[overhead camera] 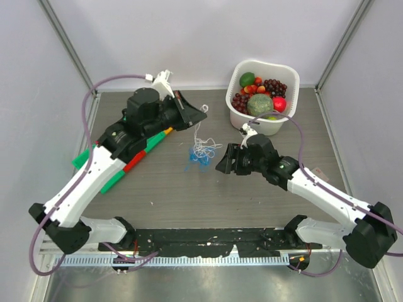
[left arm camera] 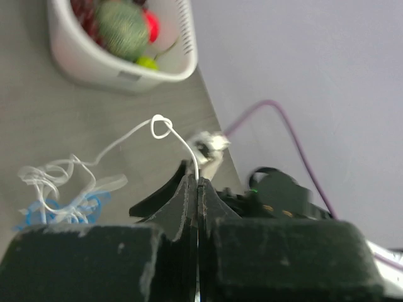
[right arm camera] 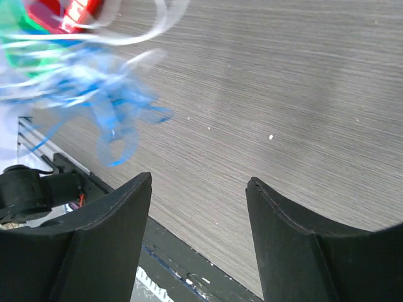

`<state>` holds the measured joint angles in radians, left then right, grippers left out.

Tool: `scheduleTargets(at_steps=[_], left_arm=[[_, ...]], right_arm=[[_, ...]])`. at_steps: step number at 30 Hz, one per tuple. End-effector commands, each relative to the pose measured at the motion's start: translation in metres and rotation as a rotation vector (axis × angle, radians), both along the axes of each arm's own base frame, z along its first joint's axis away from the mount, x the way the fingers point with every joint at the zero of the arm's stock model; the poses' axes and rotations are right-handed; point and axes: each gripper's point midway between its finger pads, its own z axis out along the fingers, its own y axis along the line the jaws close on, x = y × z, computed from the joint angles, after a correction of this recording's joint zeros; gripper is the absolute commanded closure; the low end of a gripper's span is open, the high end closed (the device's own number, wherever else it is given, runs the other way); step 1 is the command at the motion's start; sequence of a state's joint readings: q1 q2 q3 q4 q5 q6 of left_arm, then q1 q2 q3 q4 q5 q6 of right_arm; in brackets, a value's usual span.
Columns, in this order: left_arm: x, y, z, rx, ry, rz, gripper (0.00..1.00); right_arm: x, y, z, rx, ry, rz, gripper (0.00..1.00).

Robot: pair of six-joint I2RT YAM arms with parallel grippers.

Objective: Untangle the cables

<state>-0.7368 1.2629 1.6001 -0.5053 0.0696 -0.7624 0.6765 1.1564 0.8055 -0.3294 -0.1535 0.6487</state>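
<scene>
In the view from above, the cables (overhead camera: 200,154) hang as a small bunch over the middle of the table (overhead camera: 164,201), between the two grippers. A white cable (overhead camera: 203,143) is on top and a blue cable (overhead camera: 196,160) is under it. The left gripper (overhead camera: 201,112) is just behind the bunch, and a white strand goes up towards it. The right gripper (overhead camera: 220,162) is just beside the bunch, on its right. A white basket (overhead camera: 237,115) with fruit (overhead camera: 259,104) stands at the back, just right of the middle. Green, red and orange bins stand under the left arm.

In the left wrist view, the jaws of the left gripper (left arm camera: 197,189) are pressed together on the white cable (left arm camera: 162,127). The cable makes a small loop above the fingers and then runs down to the bunch (left arm camera: 60,195) on the left. The basket (left arm camera: 94,69) is at the top.

In the right wrist view, the jaws of the right gripper (right arm camera: 198,185) are wide apart with only bare table (right arm camera: 283,94) between them. The blue cable (right arm camera: 107,110) is blurred at the upper left, apart from the fingers.
</scene>
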Motion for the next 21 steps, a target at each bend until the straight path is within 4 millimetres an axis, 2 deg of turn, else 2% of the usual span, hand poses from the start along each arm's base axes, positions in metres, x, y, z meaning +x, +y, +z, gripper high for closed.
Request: scheduleTargets(at_steps=[1,2,4,6,8,11,12,13,14,15,16,17,18,21], left_arm=[[0.024,-0.009,-0.097,-0.149,0.494,0.046,1.00],[0.023,-0.015,-0.125,-0.146,0.581,0.024,1.00],[0.019,-0.023,-0.170,-0.077,0.646,-0.024,1.00],[0.010,-0.014,-0.224,0.065,0.758,-0.003,1.00],[0.000,-0.013,-0.247,0.141,0.771,-0.051,1.00],[-0.016,-0.022,-0.251,0.242,0.718,-0.147,1.00],[-0.019,-0.026,-0.246,0.263,0.692,-0.175,0.98],[-0.024,-0.030,-0.244,0.281,0.676,-0.205,0.92],[-0.026,-0.032,-0.243,0.295,0.661,-0.227,0.79],[-0.029,-0.031,-0.243,0.307,0.660,-0.236,0.59],[-0.031,-0.029,-0.243,0.320,0.653,-0.243,0.44],[-0.032,-0.025,-0.244,0.340,0.642,-0.247,0.24],[-0.034,-0.018,-0.244,0.376,0.625,-0.242,0.19],[-0.036,0.007,-0.242,0.464,0.553,-0.194,0.18]], right_arm=[[-0.007,-0.006,0.000,0.008,-0.001,-0.004,0.33],[-0.007,-0.008,-0.005,-0.004,0.004,-0.019,0.33],[-0.006,-0.012,-0.012,-0.021,0.017,-0.039,0.33],[-0.007,-0.013,-0.015,-0.024,0.025,-0.043,0.33],[-0.008,-0.012,-0.015,-0.018,0.020,-0.039,0.33],[-0.004,-0.011,-0.011,-0.008,0.001,-0.045,0.33],[0.000,-0.011,-0.009,-0.001,0.003,-0.068,0.32],[0.006,-0.013,-0.005,0.001,-0.002,-0.100,0.32],[0.013,-0.019,-0.006,0.005,0.017,-0.152,0.32],[0.019,-0.026,-0.004,0.000,0.032,-0.198,0.32],[0.026,-0.035,-0.008,0.007,0.076,-0.263,0.31],[0.027,-0.035,-0.007,0.030,0.110,-0.260,0.31],[0.032,-0.040,-0.010,0.035,0.138,-0.280,0.31],[0.039,-0.031,0.004,0.051,0.113,-0.220,0.31]])
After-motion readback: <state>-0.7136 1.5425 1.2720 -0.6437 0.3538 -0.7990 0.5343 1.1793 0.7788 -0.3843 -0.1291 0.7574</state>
